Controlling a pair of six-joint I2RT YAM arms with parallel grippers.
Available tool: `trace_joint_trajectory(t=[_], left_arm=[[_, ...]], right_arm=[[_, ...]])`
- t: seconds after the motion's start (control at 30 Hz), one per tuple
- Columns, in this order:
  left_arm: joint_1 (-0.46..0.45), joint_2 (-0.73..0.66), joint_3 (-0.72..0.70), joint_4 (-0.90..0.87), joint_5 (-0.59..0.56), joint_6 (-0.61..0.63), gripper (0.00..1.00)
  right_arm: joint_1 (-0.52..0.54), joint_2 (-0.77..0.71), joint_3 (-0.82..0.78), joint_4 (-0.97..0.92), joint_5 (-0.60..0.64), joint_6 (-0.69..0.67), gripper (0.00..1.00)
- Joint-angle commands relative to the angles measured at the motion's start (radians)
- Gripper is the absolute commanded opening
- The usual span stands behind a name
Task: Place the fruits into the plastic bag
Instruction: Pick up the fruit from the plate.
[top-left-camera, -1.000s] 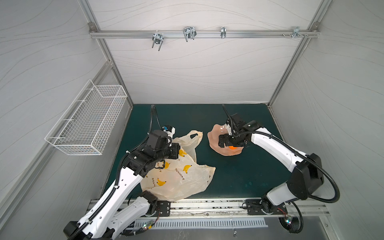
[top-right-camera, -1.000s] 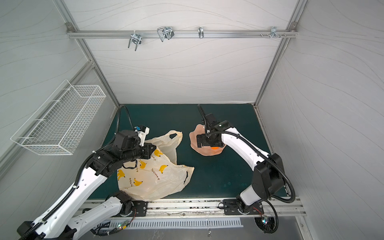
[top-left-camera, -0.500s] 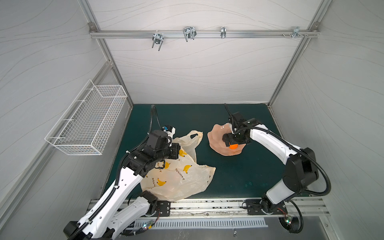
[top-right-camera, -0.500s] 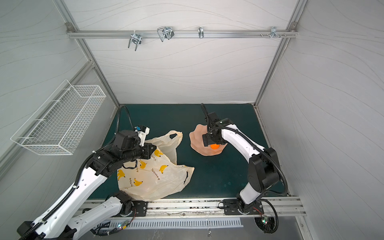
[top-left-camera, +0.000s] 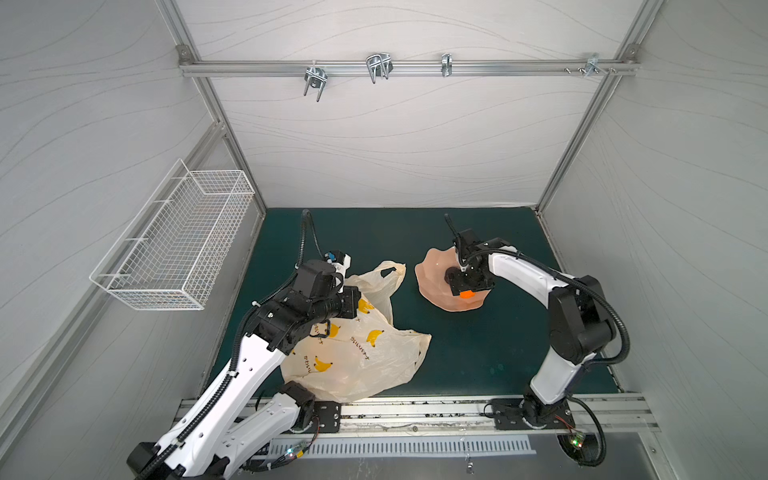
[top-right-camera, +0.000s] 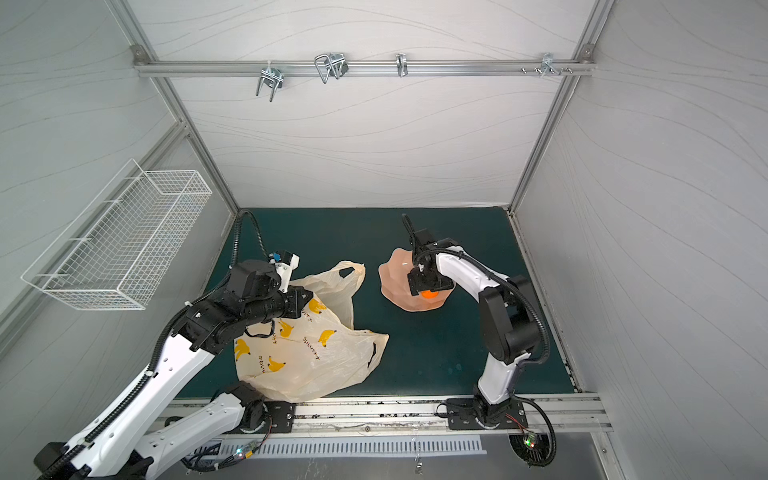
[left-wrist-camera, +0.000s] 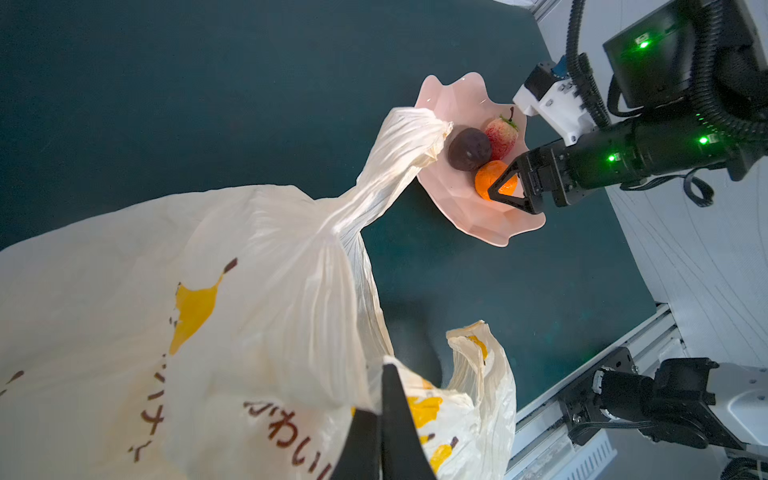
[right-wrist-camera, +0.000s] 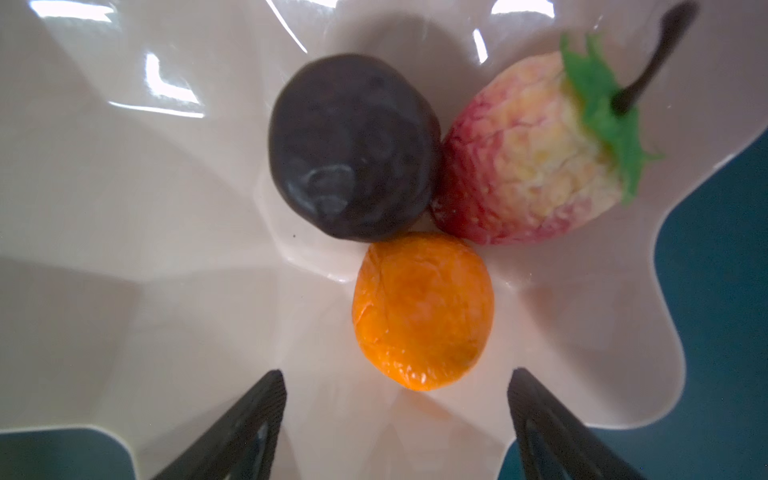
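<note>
The cream plastic bag with printed bananas lies crumpled on the green mat. My left gripper is shut on a fold of the bag's rim, holding it up; one loop handle stretches toward the dish. Three fruits sit touching in the pink wavy dish: a small orange, a dark brown round piece and a pale red strawberry. My right gripper hangs low in the dish, open, its fingertips either side of the orange's near end without touching it.
A white wire basket hangs on the left wall. Metal hooks sit on the overhead rail. The arm bases stand on the front aluminium rail. Bare green mat lies between bag and right arm.
The right arm has drawn its elbow back toward its base while its gripper stayed over the dish, closing in on the orange. The left arm and bag have not moved.
</note>
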Motion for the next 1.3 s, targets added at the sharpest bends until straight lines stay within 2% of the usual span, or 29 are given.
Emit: trace_joint_trajectory(t=[0.0, 0.33, 0.77, 1.07, 1.27], left_arm=[[0.002, -0.006, 0.022, 0.010, 0.002, -0.007, 0.00], [0.003, -0.007, 0.019, 0.007, 0.000, -0.009, 0.00], [0.003, -0.004, 0.020, 0.011, -0.001, -0.007, 0.00], [0.002, -0.001, 0.021, 0.011, 0.000, -0.002, 0.00], [0.002, 0.005, 0.024, 0.016, 0.003, 0.001, 0.00]], right_arm=[[-0.006, 0.030, -0.008, 0.018, 0.021, -0.018, 0.85], [-0.006, 0.094, 0.009, 0.052, 0.047, -0.007, 0.81], [-0.006, 0.135, 0.030, 0.068, 0.066, -0.001, 0.68], [-0.006, 0.102, 0.020, 0.070, 0.066, 0.010, 0.51], [-0.006, 0.041, 0.005, 0.070, 0.040, 0.041, 0.49]])
